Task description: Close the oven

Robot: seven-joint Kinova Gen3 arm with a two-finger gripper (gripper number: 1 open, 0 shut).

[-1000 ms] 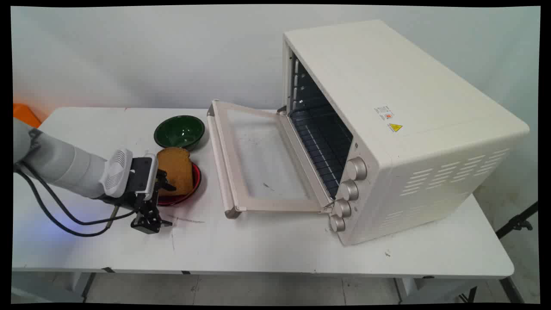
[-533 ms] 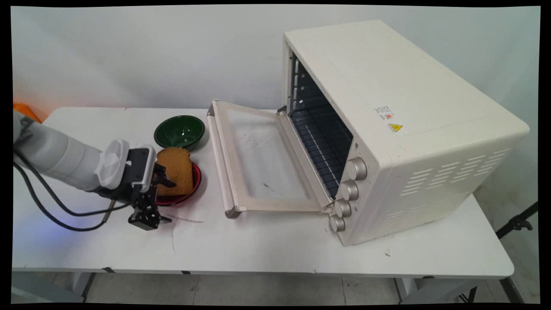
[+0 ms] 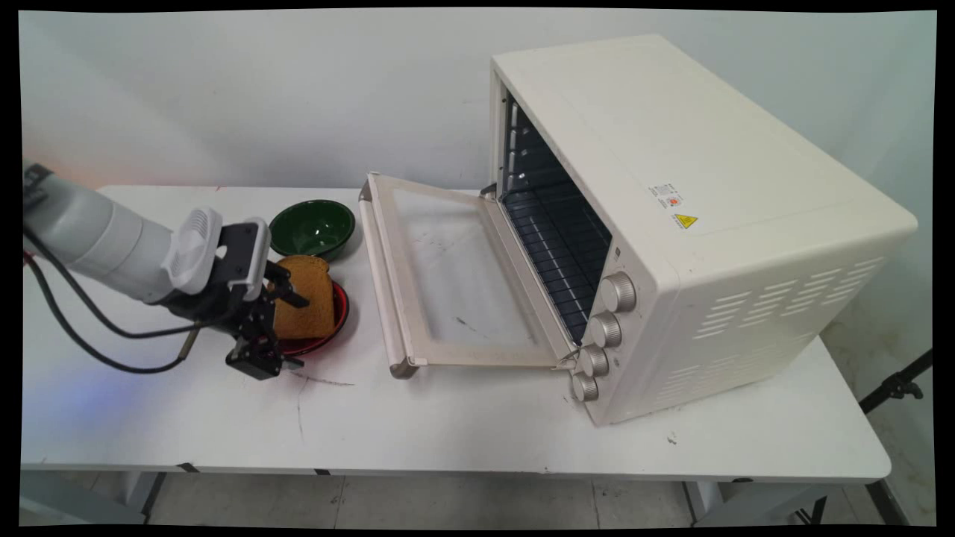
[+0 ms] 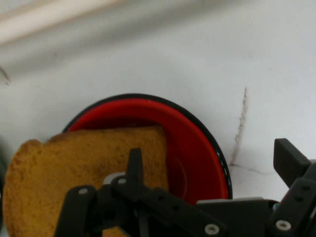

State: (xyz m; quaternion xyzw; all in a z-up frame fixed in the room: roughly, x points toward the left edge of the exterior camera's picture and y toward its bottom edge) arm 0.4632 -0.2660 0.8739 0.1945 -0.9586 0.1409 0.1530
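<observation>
Oven (image 3: 671, 216): I see it at the table's (image 3: 462, 425) 3 o'clock side, door (image 3: 448, 276) dropped flat.
Green bowl (image 3: 312, 228): 12 o'clock of the red bowl (image 3: 337, 313).
Toast (image 3: 304, 298): leaning in the red bowl.
Gripper (image 3: 272, 321): spread wide at the bowl's 9 o'clock (one finger (image 4: 134, 163) over the toast, the other (image 4: 290, 160) outside the rim).

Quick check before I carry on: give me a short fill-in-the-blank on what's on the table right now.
1. The slice of bread lies in the ____ bowl.
2. The oven has its door ____.
3. Behind the bread stands a ____ bowl.
4. The gripper is nearest to the ____.

Missing words: red; open; green; bread
</observation>
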